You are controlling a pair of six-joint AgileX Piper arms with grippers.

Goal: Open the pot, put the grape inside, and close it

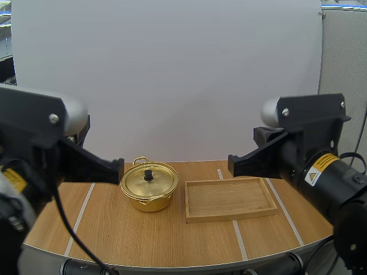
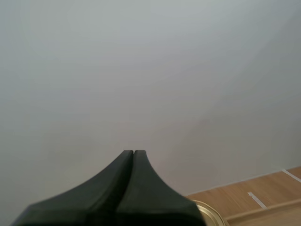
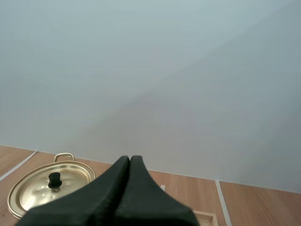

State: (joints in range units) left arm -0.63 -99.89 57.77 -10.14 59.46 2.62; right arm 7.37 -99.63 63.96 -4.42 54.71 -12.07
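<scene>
Pot, lid on, is set on the table just beside the wooden tray, while left gripper and right gripper are held raised on either side, fingers pressed together on nothing, presumably as the job is done.

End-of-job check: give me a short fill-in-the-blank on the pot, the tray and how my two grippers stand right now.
1. The lid sits ____ the pot.
2. The knob at the lid's middle is ____ in colour.
3. In the high view the tray lies on the table to the ____ of the pot.
4. The left gripper and the right gripper are both ____.

Missing words: on; black; right; shut.
</scene>
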